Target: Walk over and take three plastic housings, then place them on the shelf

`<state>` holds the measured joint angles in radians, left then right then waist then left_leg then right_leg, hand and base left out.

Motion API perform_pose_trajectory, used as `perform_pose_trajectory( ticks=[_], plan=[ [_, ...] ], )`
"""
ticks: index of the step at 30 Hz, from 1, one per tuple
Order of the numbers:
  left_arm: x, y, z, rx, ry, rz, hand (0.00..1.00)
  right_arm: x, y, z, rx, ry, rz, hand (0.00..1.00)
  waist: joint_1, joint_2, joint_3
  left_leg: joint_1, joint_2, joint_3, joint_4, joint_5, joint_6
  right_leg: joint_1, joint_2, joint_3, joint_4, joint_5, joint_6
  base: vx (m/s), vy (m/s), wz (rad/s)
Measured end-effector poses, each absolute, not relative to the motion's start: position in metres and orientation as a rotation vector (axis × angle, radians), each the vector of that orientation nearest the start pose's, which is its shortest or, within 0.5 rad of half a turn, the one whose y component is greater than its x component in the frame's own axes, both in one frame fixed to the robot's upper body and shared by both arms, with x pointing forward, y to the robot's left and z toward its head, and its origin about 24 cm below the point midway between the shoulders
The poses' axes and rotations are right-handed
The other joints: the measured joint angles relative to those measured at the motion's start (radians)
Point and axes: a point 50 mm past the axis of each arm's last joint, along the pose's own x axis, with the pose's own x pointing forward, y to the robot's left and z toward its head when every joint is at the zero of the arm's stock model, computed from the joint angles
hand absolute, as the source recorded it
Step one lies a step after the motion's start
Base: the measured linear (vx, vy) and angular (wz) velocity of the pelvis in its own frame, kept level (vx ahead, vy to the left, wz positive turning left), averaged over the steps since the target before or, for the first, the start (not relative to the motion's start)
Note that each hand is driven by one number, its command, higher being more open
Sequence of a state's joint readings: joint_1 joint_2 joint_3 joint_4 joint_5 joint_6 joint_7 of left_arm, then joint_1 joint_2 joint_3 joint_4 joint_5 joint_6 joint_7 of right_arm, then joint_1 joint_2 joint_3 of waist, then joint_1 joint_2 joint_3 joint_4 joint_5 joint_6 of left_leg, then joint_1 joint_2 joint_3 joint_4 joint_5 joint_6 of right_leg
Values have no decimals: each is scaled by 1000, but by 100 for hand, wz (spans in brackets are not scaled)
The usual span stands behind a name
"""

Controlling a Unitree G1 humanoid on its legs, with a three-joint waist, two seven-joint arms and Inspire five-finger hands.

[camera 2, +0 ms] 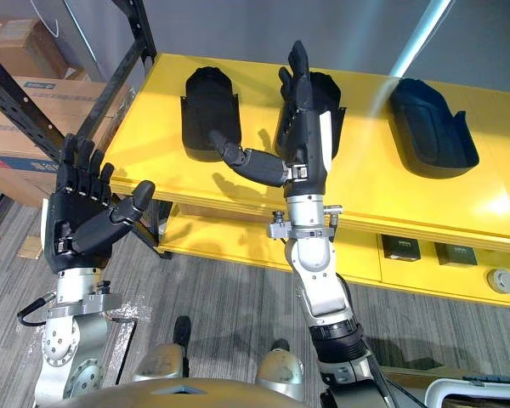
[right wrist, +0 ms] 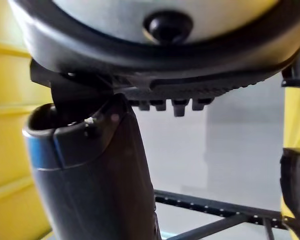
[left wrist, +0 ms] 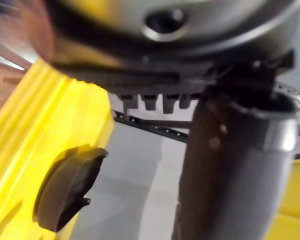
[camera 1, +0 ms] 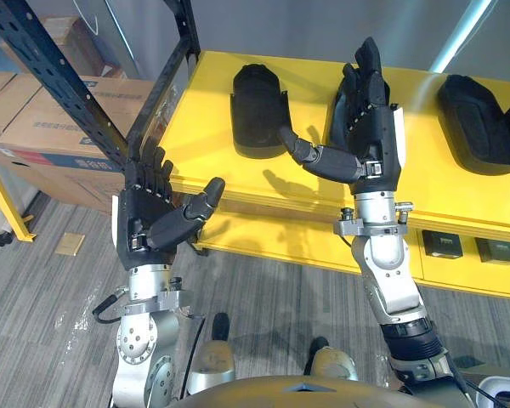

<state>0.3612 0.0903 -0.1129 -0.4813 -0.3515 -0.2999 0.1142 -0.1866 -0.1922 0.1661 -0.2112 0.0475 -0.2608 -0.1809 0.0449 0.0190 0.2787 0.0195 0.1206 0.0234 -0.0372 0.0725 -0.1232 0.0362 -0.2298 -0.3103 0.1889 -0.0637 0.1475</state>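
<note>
- Left eye view: the yellow shelf (camera 1: 442, 191) carries three matte black, long, scoop-shaped shells in a row, well apart.
- The left black plastic housing (camera 1: 259, 110) lies with its long axis front to back. Its rounded end points away from the robot and its squarer end toward the shelf's front edge.
- The right black plastic housing (camera 1: 480, 123) lies hollow side up and slanted, its near end swung toward the robot's right.
- The left hand (camera 1: 149, 212) is raised before the shelf's left corner, fingers relaxed and spread, holding nothing.
- Right eye view: the right hand (camera 2: 302, 127) stands upright and empty, fingers straight. It hides part of the middle black plastic housing (camera 2: 336, 98), which also lies front to back.
- Left wrist view: past the straight fingers (left wrist: 152, 102), a black plastic housing (left wrist: 67, 187) lies on the yellow shelf; which one cannot be told.
- Right wrist view: the fingers (right wrist: 175, 106) are straight and grip nothing.
</note>
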Motion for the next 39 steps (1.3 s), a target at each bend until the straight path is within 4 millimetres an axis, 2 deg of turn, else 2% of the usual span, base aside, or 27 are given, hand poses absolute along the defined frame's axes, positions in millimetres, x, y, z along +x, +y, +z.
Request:
perform_pose_trajectory(
  ticks=[3, 7, 11, 25, 32, 39],
  plan=[
    [176, 164, 102, -321, -384, 83, 100, 266, -129, 146, -65, -549, 96, 100, 6, 0, 0, -2, 0, 0, 1, 0, 0, -2, 0, 0, 0, 1, 0, 0, 0, 0],
    [177, 164, 101, -319, -370, 86, 100, 278, -131, 121, -95, -405, 100, 100, 12, 1, 0, -8, -1, -8, 3, 0, 0, -2, 0, -6, 0, 1, 0, 2, -8, 4],
    [177, 164, 101, -319, -370, 85, 100, 283, -129, 112, -106, -358, 103, 100, 9, 3, -1, -11, -1, -15, 7, 1, 0, -1, 0, -11, 0, 1, 0, -4, -5, 4],
    [177, 162, 101, -324, -373, 65, 100, 292, -129, 103, -122, -313, 101, 100, 6, 22, -2, -11, -5, -28, -4, 21, 1, -23, -12, -17, 50, -23, -7, -8, -5, 1],
    [177, 164, 100, -326, -373, 80, 100, 295, -123, 90, -132, -253, 158, 100, 10, 37, 0, -14, -6, -30, -4, 28, 1, -37, -17, -17, 76, -32, -9, -9, -7, 0],
    [177, 165, 99, -330, -370, 96, 100, 302, -113, 93, -132, -258, 207, 100, 9, 42, -1, -32, -6, -37, -4, 39, 0, -68, -23, -18, 114, -50, -15, -26, -25, 2]
  ],
)
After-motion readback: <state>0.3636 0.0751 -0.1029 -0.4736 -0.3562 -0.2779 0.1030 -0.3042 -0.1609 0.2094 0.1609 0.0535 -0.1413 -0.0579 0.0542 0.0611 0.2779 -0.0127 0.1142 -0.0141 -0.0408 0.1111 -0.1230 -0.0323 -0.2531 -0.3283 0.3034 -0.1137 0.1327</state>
